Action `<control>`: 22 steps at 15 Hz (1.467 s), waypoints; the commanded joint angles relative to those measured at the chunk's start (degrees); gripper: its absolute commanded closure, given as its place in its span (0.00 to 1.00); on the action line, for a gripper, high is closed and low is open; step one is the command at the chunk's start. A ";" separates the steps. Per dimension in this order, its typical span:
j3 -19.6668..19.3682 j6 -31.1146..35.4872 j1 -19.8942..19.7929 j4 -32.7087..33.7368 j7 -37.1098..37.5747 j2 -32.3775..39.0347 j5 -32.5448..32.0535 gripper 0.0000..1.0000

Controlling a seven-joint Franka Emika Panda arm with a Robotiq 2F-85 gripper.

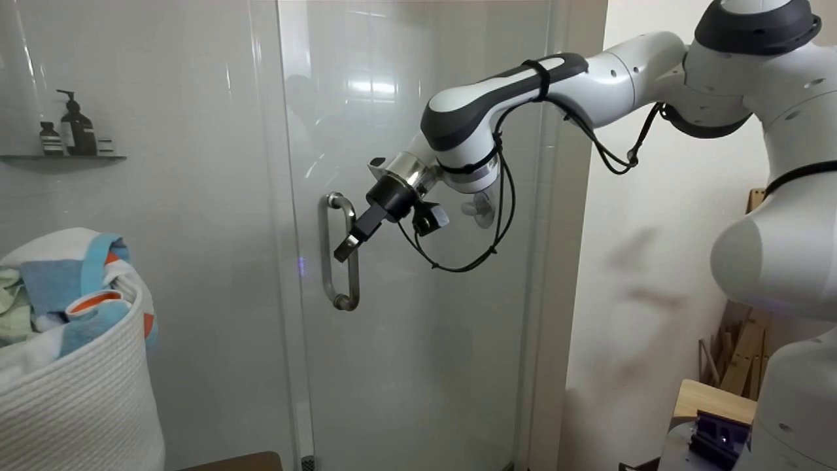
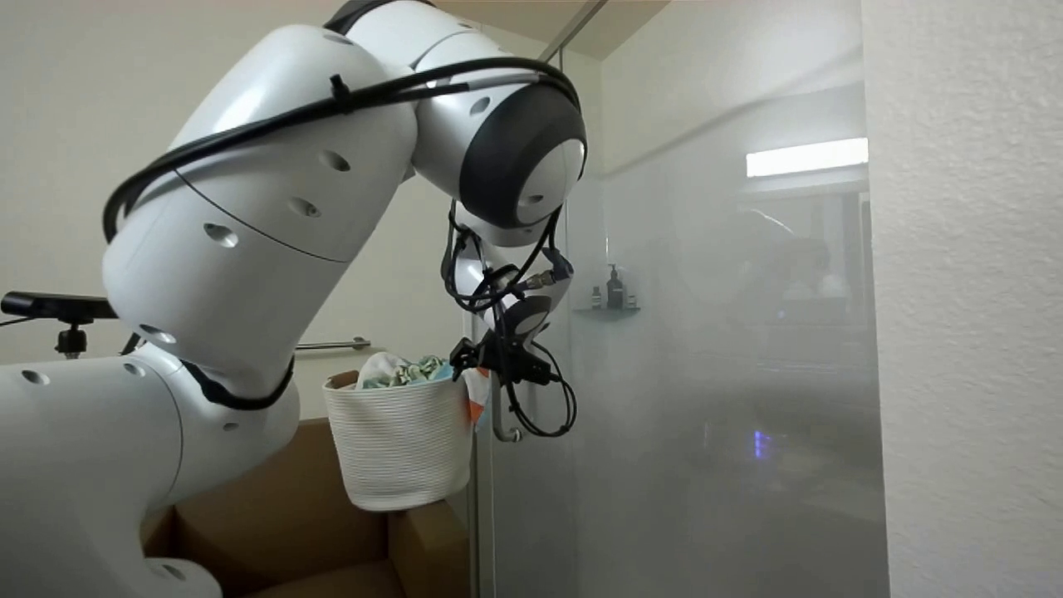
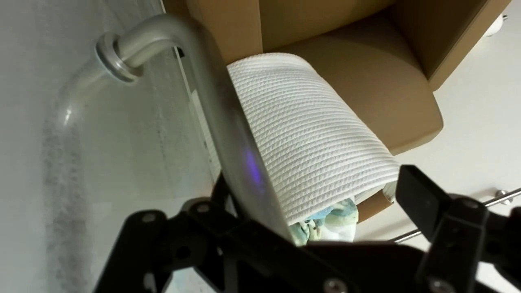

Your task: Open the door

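The clear glass shower door (image 1: 418, 366) stands in line with the panel beside it in an exterior view and looks closed. It also shows in an exterior view (image 2: 706, 515) and in the wrist view (image 3: 122, 162). Its silver bar handle (image 1: 354, 281) is vertical; its lower end shows in an exterior view (image 2: 503, 425). My gripper (image 1: 344, 248) is at the handle's mid-height, overlapping it, and is dark in an exterior view (image 2: 465, 359). In the wrist view my gripper (image 3: 317, 183) is open. The handle (image 3: 228, 118) crosses in front of one finger, partly hiding it; I cannot tell whether they touch.
A white woven basket (image 1: 78, 405) of towels is beside the door; it shows in the wrist view (image 3: 309, 134). It rests on a brown armchair (image 2: 282, 507). A shelf (image 1: 65, 157) holds bottles. A towel bar (image 2: 332, 345) is on the wall. Cables hang from my wrist.
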 commanded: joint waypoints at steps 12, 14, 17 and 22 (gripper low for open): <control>5.09 -3.78 -4.11 -3.02 -2.31 1.54 -0.55 0.00; 6.66 -4.70 -5.69 -4.19 -3.07 2.34 -0.59 0.00; 9.35 -6.30 -8.75 -6.82 -3.40 2.99 -1.01 0.00; 14.54 -8.21 -14.70 -12.38 -2.94 6.15 -3.57 0.00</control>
